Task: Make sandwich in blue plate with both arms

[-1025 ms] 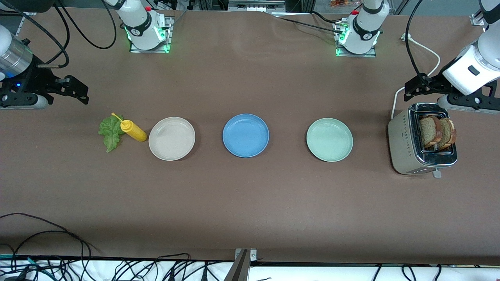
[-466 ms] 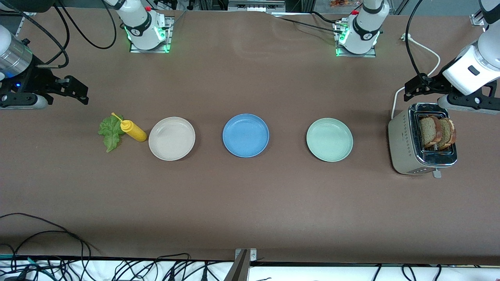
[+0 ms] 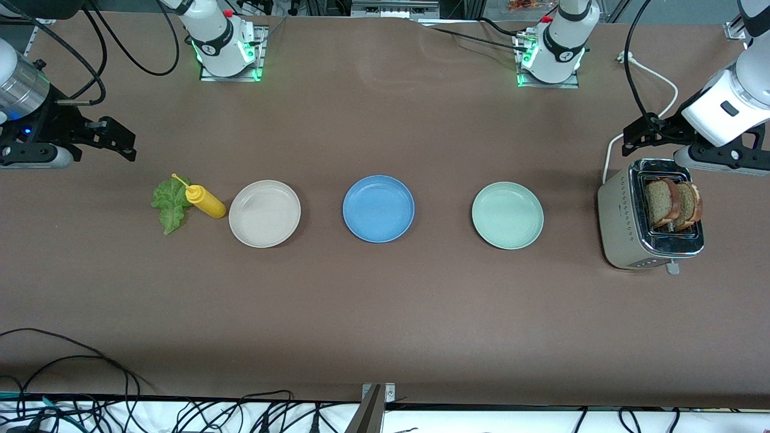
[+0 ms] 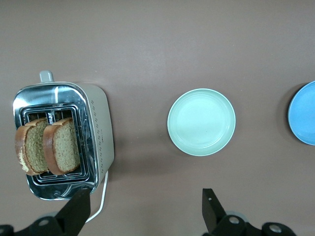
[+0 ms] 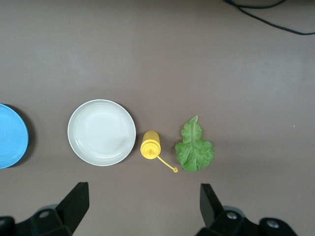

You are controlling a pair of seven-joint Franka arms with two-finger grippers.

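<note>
Sitting mid-frame, the matte round blue plate (image 3: pixel 378 208) is lying well apart from both pincers. The left gripper (image 3: pixel 631 137) is hovering spread at the right edge, and the right gripper (image 3: pixel 123 144) is hanging spread at upper left.

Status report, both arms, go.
Both claws open, empty: left claw by toaster, right claw near lettuce. Blue plate bare. Toast in toaster. Path unobstructed.

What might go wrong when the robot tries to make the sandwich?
The two toast slices stand close together in the toaster, so the open left gripper might catch both. The yellow bottle lies beside the lettuce, so the open right gripper might bump it.
</note>
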